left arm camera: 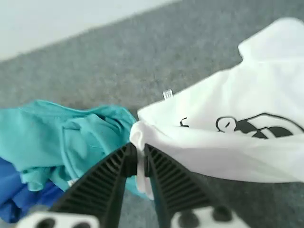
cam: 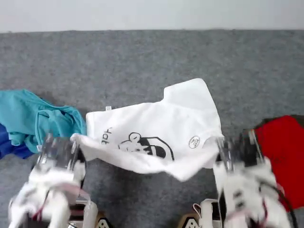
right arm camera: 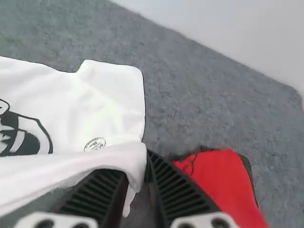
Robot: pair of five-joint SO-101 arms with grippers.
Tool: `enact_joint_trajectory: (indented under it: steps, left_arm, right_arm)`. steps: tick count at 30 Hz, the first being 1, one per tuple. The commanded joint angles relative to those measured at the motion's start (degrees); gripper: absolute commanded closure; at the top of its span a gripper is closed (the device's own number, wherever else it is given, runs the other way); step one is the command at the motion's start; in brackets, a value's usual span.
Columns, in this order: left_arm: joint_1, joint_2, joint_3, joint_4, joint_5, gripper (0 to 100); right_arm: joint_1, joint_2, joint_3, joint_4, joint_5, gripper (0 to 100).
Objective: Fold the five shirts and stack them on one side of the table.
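Slipping looked the main risk: each hand pinched only a thin corner of the white shirt (cam: 156, 128), so an uneven pull could drop one side and skew the fold. Left hand (left arm camera: 137, 153) at lower left, right hand (right arm camera: 139, 166) at lower right, both tilted forward, clamped on the raised near hem. Shirt sagged between them, mid-frame, print up on the grey surface (cam: 142, 57). Teal shirt (cam: 33, 116) over blue shirt (cam: 9, 147) left; red shirt (cam: 285, 147) right.
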State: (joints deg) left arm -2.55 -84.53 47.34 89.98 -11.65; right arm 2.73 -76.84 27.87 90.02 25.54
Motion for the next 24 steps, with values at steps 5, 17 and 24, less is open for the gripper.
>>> enact_joint_trajectory:
  steps: [5, 17, 24]
  left_arm:
    - [-0.53, 18.37, 6.81, -20.92, -3.87, 99]
    - [-0.53, 48.88, 4.62, -43.08, -6.68, 99]
    - [-0.62, 64.00, -3.21, -43.08, -6.68, 99]
  right_arm:
    - [-2.51, 23.69, 3.34, -22.64, 0.97, 98.8]
    - [-7.16, 55.25, -0.97, -43.12, 0.97, 98.8]
    - [-7.16, 71.43, -14.68, -43.47, 0.97, 98.8]
